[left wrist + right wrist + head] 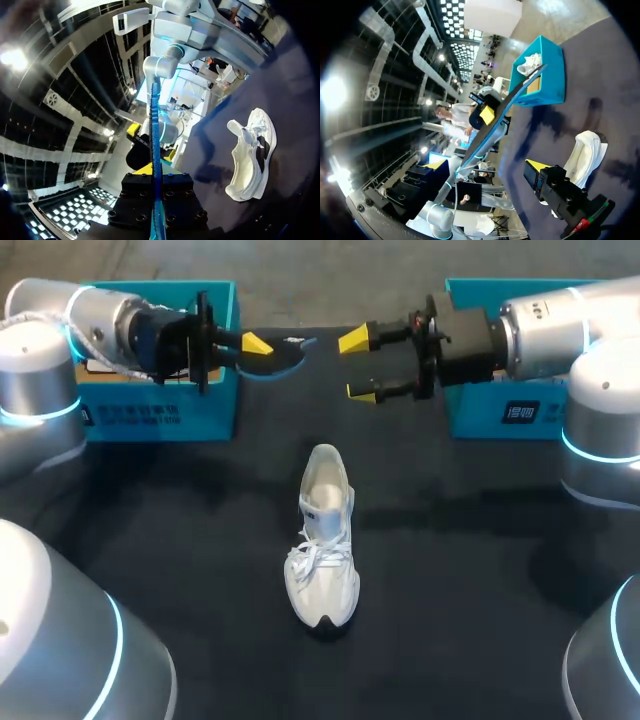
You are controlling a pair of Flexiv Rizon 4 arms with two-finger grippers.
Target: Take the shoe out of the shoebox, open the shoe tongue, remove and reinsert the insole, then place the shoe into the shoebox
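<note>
Dim dark table (pixel 150 540), white shoe (pixel 325 540) brightly lit, soft shadows across the far side of the table, overhead lamp glare in both wrist views

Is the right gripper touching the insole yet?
Apart. The head view shows a gap between the insole and the right gripper, whose fingers stand open; the left gripper holds the insole by its middle.
</note>
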